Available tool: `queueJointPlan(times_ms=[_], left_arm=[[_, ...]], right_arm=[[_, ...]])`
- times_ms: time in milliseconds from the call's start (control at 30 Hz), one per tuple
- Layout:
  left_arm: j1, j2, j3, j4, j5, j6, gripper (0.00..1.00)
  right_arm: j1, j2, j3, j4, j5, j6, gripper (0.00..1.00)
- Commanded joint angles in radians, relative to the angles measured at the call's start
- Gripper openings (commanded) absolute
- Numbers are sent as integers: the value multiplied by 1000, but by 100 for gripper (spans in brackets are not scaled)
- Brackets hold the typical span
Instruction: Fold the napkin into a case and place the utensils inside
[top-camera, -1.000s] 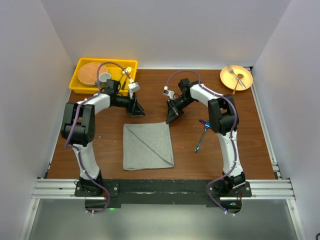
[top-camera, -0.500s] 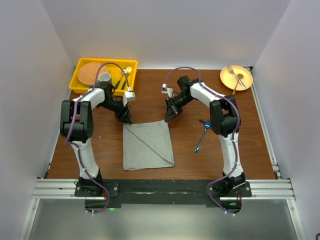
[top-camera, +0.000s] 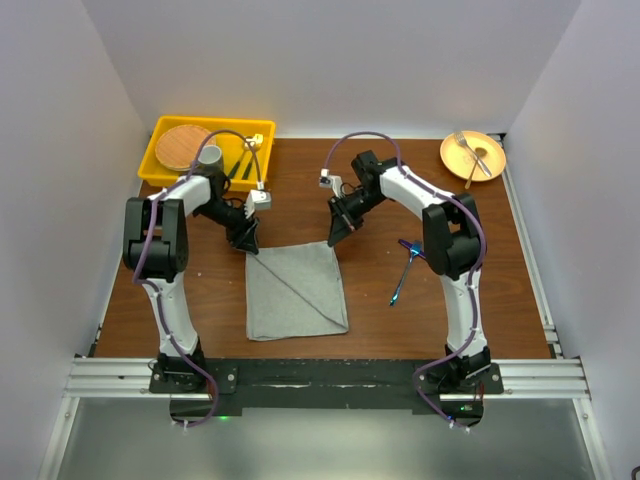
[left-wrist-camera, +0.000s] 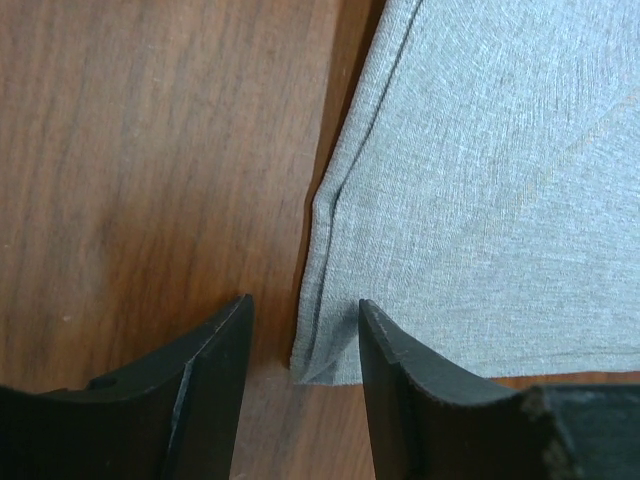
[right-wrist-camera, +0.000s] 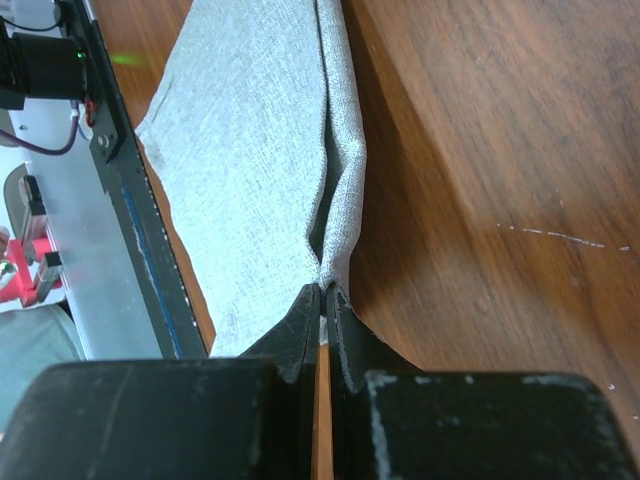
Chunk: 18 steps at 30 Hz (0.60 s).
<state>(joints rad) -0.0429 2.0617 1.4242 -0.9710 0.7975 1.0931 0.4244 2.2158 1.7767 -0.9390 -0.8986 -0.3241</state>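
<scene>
one napkin (top-camera: 296, 290); left end effector (left-wrist-camera: 303, 308) agape astride a corner, right end effector (right-wrist-camera: 322, 292) tight on another

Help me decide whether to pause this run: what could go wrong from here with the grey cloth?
1. The right gripper is shut on one far corner of the plain grey square cloth napkin, while the left gripper stands open around the other; lifting now could skew the fold.
2. That left corner shows doubled edges, so closing might catch only one layer.
</scene>
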Motion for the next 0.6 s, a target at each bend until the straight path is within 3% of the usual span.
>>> queueJointPlan(times_ms=[0, 267, 567], left_arm=[[15, 15, -4, -41, -46, 41, 49], [18, 11, -22, -26, -81, 36, 42], [18, 11, -50, -22, -138, 67, 41]], right_arm=[[1, -88, -11, 22, 0, -36, 0], [-1, -96, -26, 35, -6, -32, 0], [-1, -93, -31, 43, -2, -23, 0]])
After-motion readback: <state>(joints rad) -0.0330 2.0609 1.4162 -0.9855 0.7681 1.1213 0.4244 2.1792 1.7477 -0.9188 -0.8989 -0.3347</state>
